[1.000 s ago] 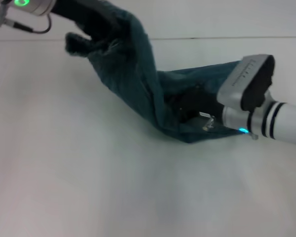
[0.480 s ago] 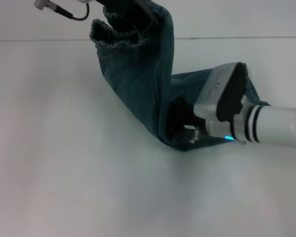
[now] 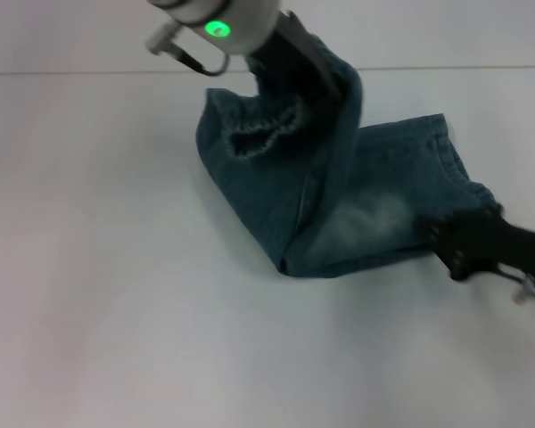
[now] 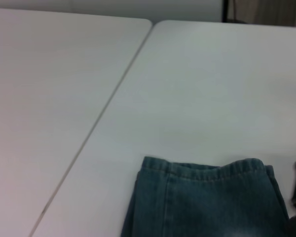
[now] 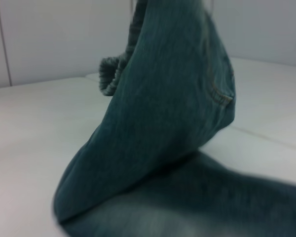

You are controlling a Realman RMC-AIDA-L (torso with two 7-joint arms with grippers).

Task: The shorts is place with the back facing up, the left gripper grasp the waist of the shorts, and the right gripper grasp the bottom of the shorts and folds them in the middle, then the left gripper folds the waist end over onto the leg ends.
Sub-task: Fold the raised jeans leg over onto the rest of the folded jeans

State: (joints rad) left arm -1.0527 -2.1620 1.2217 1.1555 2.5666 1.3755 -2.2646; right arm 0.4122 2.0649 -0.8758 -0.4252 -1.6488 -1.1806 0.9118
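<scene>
Fingers of the left gripper [image 3: 316,80] are hidden in denim, closed on the waist [image 3: 259,129] of the shorts [image 3: 357,214] and holding it up above the table [image 3: 116,312]. In the head view this gripper sits at about twelve o'clock, with a green light glowing on its wrist. The puckered elastic band hangs open just below and to the nine o'clock side of the grip. From there the cloth slopes down to a fold at about six o'clock of the garment, where it meets the table.

The lower layer of the shorts lies flat on the white table, reaching toward three o'clock, with the leg ends [image 3: 450,160] at its far edge. The left wrist view shows that flat stitched hem [image 4: 207,168] resting on the table.

The right gripper [image 3: 459,250] is at about four o'clock, touching or just beside the edge of the flat layer. Whether its fingers are apart or together cannot be told. The right wrist view shows the lifted denim [image 5: 172,98] rising over the flat layer.
</scene>
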